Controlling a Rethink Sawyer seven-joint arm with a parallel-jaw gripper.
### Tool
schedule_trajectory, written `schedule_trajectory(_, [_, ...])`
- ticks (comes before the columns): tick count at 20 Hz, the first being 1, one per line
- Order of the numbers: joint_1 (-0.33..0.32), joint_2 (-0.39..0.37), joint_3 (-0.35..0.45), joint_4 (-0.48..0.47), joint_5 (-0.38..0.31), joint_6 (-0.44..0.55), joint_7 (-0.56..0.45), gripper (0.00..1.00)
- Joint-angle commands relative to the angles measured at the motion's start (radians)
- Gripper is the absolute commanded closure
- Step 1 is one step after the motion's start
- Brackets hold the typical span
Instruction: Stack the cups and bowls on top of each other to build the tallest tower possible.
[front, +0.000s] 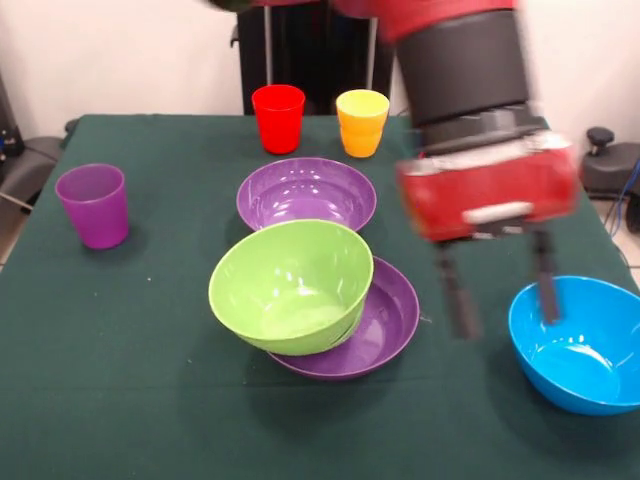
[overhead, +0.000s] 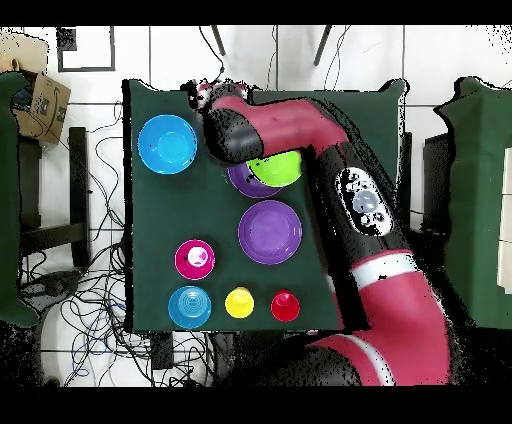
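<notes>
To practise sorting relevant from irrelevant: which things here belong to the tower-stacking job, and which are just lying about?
Job:
red cup
yellow-orange cup
purple cup
lone purple bowl
lime green bowl
purple bowl beneath it
blue bowl
small pinkish-red bowl
small light blue bowl
gripper

Lying about:
cardboard box
floor cables

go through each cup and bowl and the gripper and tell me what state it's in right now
red cup: upright, empty
yellow-orange cup: upright
purple cup: upright
lime green bowl: tilted, resting in near purple bowl
far purple bowl: upright, empty
blue bowl: upright, empty
gripper: open, empty
</notes>
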Motion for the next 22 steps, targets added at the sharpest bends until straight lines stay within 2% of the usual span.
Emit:
schedule_trajectory(1, [0.174,0.024,-0.238,-0.149,0.031,0.167,0.276,0.00])
schedule_trajectory(6, [0.261,0.035,-0.342,-0.157,0.034,0.154,0.319,0.00])
schedule_trajectory(7, [0.274,0.040,-0.354,-0.172,0.038,0.179,0.310,0.00])
schedule_trajectory(10, [0.262,0.065,-0.344,-0.194,0.107,0.364,0.242,0.00])
schedule_trajectory(12, [0.271,0.073,-0.361,-0.208,0.118,0.421,0.231,0.00])
schedule_trajectory(14, [0.297,0.093,-0.394,-0.231,0.119,0.449,0.252,0.00])
schedule_trajectory(16, [0.299,0.117,-0.397,-0.236,0.129,0.434,0.261,0.00])
schedule_trajectory(19, [0.310,0.181,-0.399,-0.306,0.138,0.521,0.242,0.00])
schedule_trajectory(22, [0.328,0.235,-0.425,-0.397,0.112,0.547,0.241,0.00])
